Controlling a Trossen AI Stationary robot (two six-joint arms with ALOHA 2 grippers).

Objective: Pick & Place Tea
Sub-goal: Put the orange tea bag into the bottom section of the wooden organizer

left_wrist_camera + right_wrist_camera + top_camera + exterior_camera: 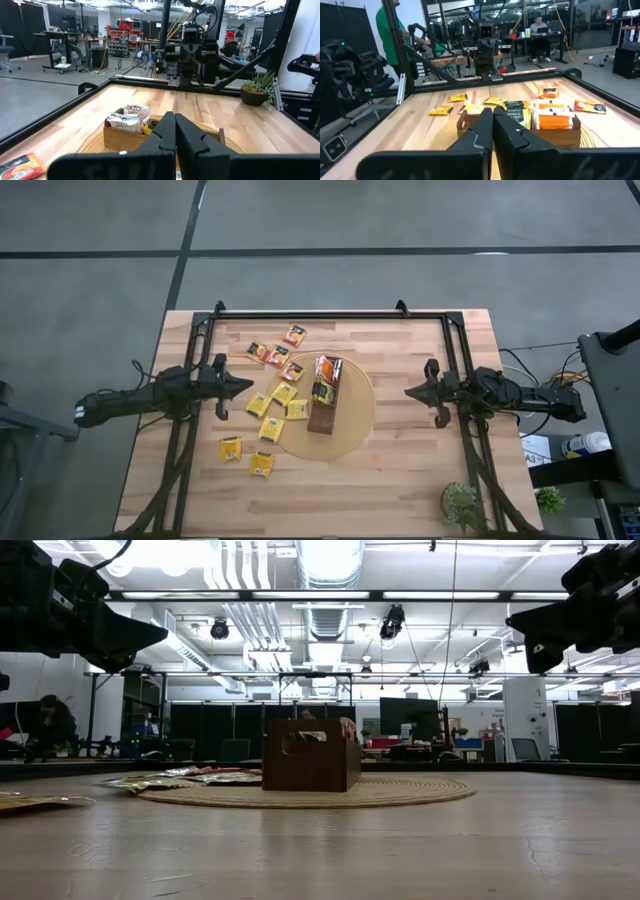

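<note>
Counts, high view: loose tea sachets (272, 402) on the table: ten — four orange, six yellow. Further sachets in the tray (324, 394); number unclear. One tray, one round disc (352, 423), two small plants (463, 505).

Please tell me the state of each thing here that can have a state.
Left pincer: shut, empty, above the table's left side.
Right pincer: shut, empty, above the right side.
Long dark-brown wooden tray: on the round tan woven disc, partly filled with sachets.
Loose yellow and orange paper tea sachets: flat on the table, outside the tray.
</note>
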